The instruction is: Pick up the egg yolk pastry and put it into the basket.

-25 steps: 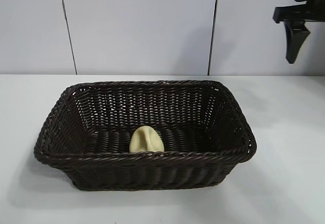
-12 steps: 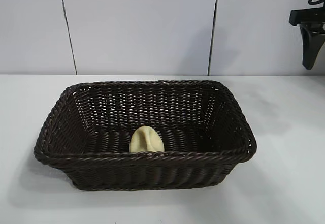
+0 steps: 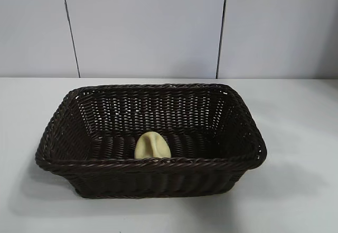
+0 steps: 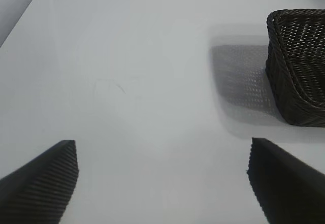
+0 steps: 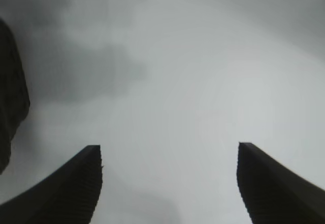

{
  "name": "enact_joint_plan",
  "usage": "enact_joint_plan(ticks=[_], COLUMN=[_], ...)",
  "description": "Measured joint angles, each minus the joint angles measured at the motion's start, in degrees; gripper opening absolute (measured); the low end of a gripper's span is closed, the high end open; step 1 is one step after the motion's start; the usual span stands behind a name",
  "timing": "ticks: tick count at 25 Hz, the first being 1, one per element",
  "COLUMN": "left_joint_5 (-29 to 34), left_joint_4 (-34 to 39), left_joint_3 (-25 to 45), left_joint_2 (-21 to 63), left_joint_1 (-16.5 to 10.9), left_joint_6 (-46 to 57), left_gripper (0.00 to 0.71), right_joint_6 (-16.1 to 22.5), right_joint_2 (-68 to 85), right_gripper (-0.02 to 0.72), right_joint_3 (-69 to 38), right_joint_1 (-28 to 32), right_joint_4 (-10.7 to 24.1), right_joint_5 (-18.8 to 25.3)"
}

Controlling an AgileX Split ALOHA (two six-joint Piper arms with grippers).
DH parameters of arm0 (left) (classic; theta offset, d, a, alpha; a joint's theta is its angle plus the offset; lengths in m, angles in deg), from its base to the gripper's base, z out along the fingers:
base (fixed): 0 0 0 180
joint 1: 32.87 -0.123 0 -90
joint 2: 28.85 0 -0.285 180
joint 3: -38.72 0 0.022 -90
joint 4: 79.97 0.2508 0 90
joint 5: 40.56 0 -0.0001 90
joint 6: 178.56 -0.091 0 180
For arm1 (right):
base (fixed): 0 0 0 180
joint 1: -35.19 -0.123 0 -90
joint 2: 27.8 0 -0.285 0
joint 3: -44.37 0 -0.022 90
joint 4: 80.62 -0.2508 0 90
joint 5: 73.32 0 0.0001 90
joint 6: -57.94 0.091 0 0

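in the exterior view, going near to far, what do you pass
bare table → near braided rim of the basket → egg yolk pastry on the basket floor → far rim → bare table → panelled wall

Soft, even light is falling over a white table, with no glare.

The basket is casting a faint shadow beside itself (crisper in the left wrist view); the right wrist view is looking dim and blurred, its fingers showing as soft dark shapes.
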Motion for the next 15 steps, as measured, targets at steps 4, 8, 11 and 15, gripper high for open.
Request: enact_joint_plan(ticks=[4,8,11,15], left_joint_5=[0.0,0.0,0.0,0.0], left_joint_4=[0.0,0.0,0.0,0.0], left_joint_3=[0.0,0.0,0.0,0.0], left_joint_2=[0.0,0.0,0.0,0.0], left_joint_1=[0.0,0.0,0.0,0.0], left_joint_6=[0.0,0.0,0.0,0.0], left_gripper=[0.658,0.658,0.658,0.658], right_joint_6=[-0.6,-0.6,-0.7,-0.7], right_joint_2=[10.2,19.1,25.7,34.7], right_gripper=[0.537,0.537,0.537,0.537], right_joint_3=[-9.1,-16.3,-20.7,-22.1], right_joint_1=[0.0,0.0,0.0,0.0], right_joint_4=[-0.1,-0.1,-0.2,-0.4], right_joint_5=[-4.2,-5.5,-5.7,-6.8])
